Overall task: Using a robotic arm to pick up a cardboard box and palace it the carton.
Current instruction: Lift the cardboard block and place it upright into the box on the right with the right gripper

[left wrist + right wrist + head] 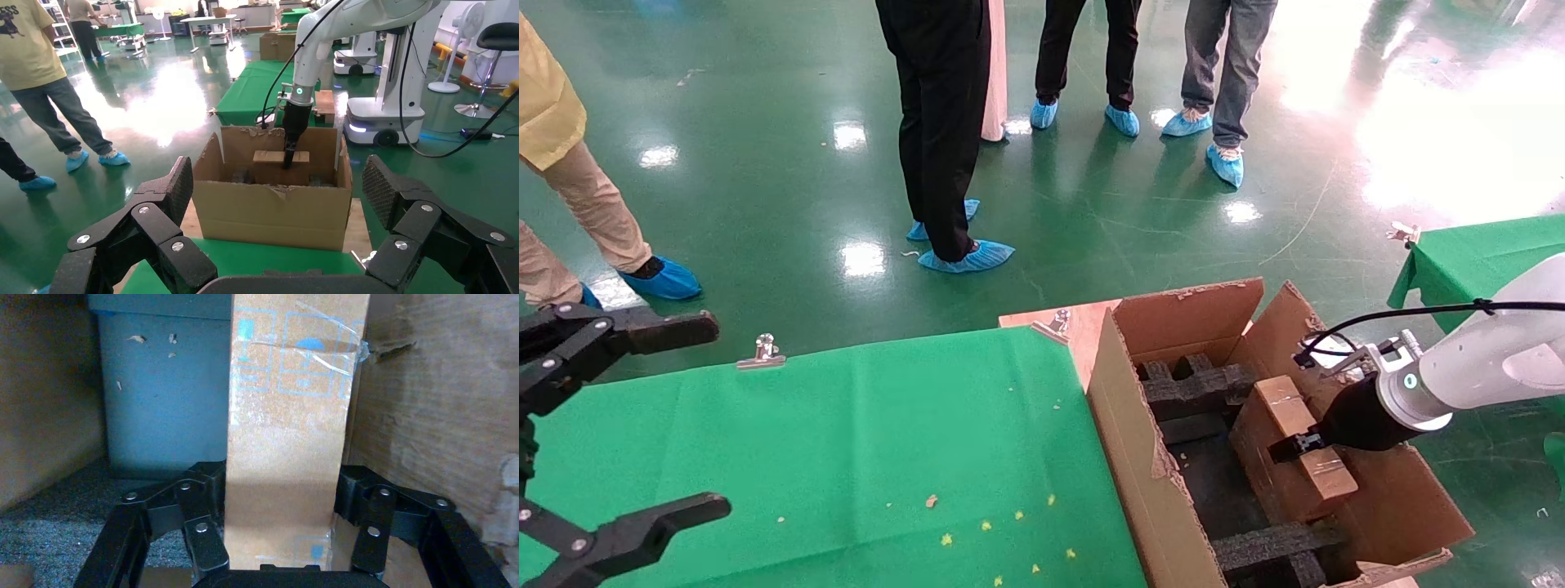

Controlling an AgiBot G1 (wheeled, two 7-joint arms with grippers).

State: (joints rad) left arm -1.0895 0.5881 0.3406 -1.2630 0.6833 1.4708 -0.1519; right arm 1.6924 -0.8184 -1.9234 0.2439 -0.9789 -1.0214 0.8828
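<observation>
The white robotic arm (pixel 1491 359) reaches from the right into the large carton (pixel 1124 425). My right gripper (pixel 1289 447) is shut on the small taped cardboard box (pixel 1283 404), which stands on its edge inside the carton among black foam inserts (pixel 1197 392), close to the carton's right wall. In the right wrist view the box (pixel 287 429) fills the gap between the fingers (pixel 205 499), with foam (pixel 165 404) and carton wall (pixel 428 416) around it. My left gripper (pixel 713 418) is open and empty over the green table at the far left.
The green cloth table (pixel 862 441) has metal clips (pixel 762 351) on its far edge and small crumbs near the front. Several people (pixel 944 131) stand on the green floor beyond. A second green table (pixel 1475 253) is at the right. Another robot base (pixel 379 116) stands behind the carton.
</observation>
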